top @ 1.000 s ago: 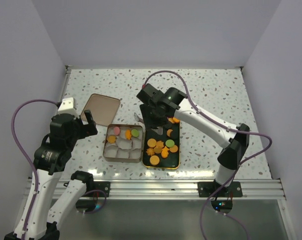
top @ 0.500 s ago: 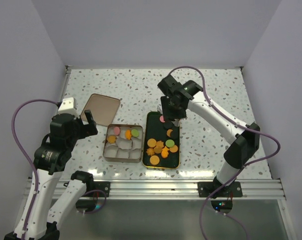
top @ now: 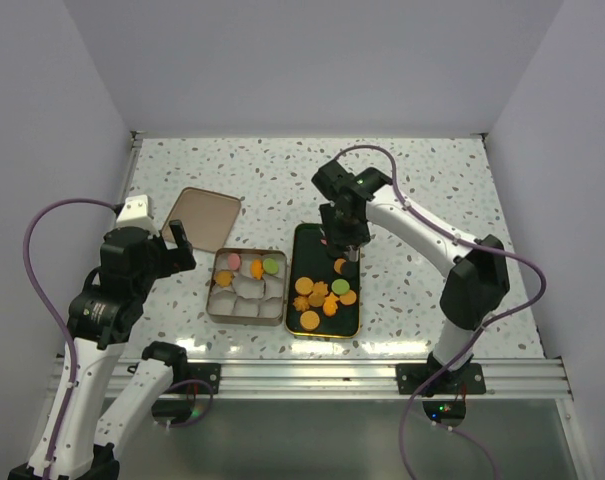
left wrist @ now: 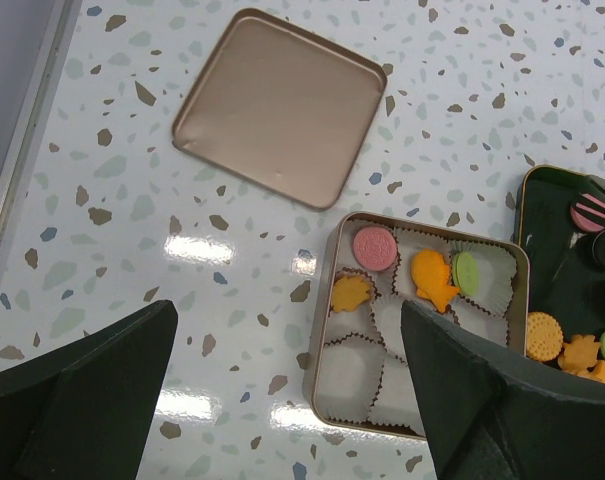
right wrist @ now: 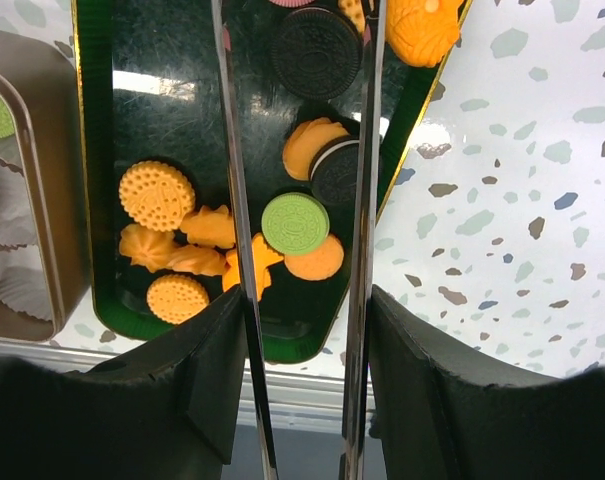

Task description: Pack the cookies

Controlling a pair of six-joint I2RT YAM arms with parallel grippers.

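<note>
Loose cookies [top: 322,298], mostly orange with one green [right wrist: 295,223] and two dark rounds, lie in a black tray [top: 300,240]. A gold tin [top: 210,297] of white paper cups stands left of it. The tin holds a pink round [left wrist: 374,247], an orange fish [left wrist: 432,280], a green round [left wrist: 467,272] and an orange leaf [left wrist: 350,293]. My right gripper [top: 344,250] hangs over the tray's far end. Its two long metal blades stand open either side of a dark brown cookie [right wrist: 315,38] without touching it. My left gripper [top: 179,245] is open and empty, raised left of the tin.
The tin's lid [top: 202,217] lies upside down on the speckled table, behind and left of the tin. An orange fish cookie [right wrist: 422,30] rests on the tray's right rim. The table's near edge and metal rail [top: 312,375] run just below the tray.
My right gripper has swung from the tin and tray border back and right to the tray's far end, then come slightly nearer. The left arm has not moved.
</note>
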